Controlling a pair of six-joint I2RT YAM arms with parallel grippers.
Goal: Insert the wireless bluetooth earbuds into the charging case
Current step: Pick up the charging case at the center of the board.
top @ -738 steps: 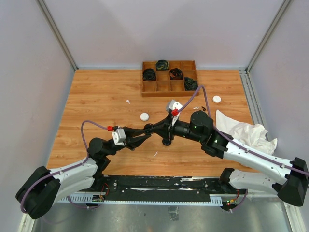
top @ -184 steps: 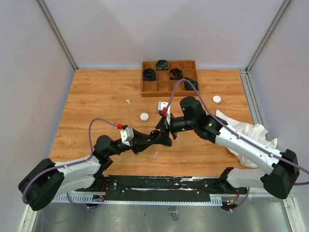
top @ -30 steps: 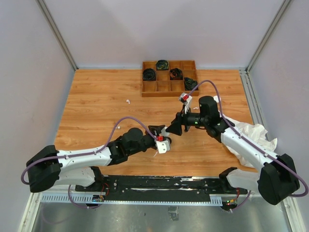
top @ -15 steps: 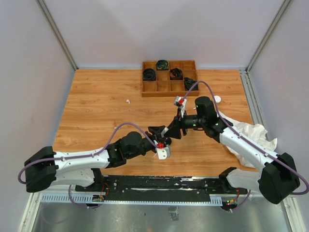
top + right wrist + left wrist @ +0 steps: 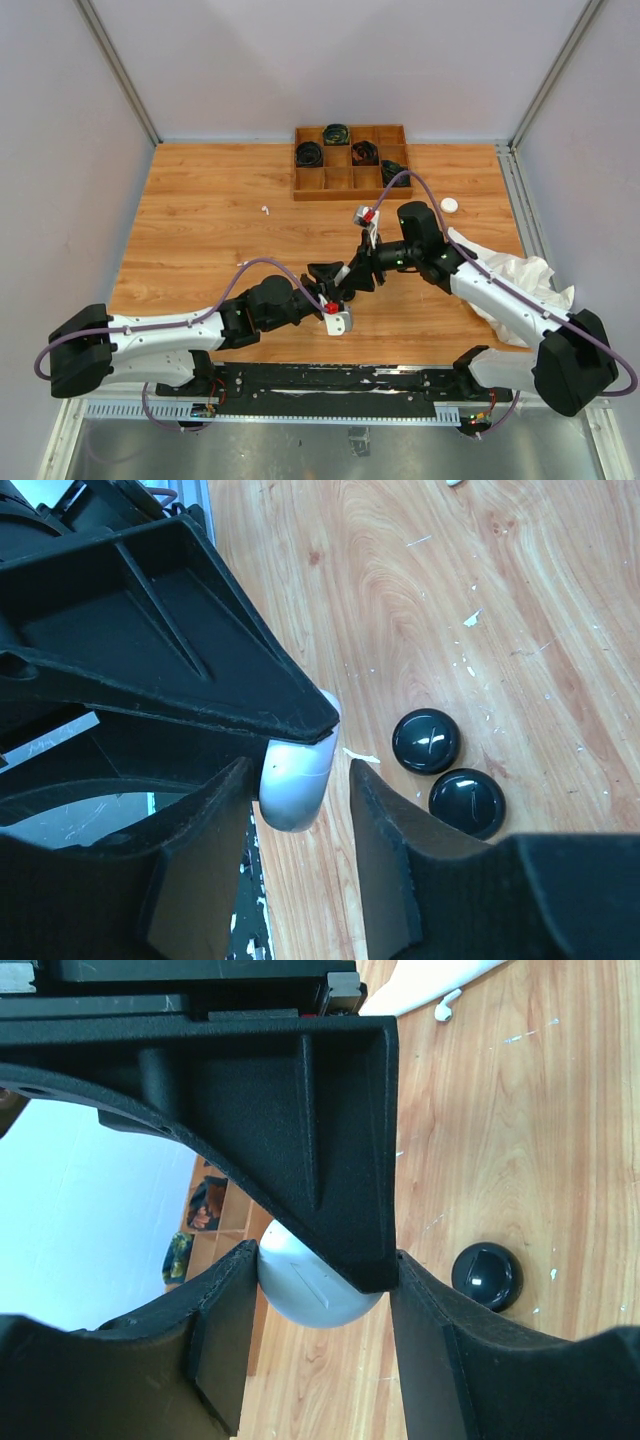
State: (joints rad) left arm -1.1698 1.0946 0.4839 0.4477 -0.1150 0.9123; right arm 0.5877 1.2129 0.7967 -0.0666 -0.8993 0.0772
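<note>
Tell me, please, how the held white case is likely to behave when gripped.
The white case looks smooth and rounded, so it may slip or twist in the left gripper. It seems rigid: no dent shows under the pinch. As a puck, it would probably roll if dropped on edge.
</note>
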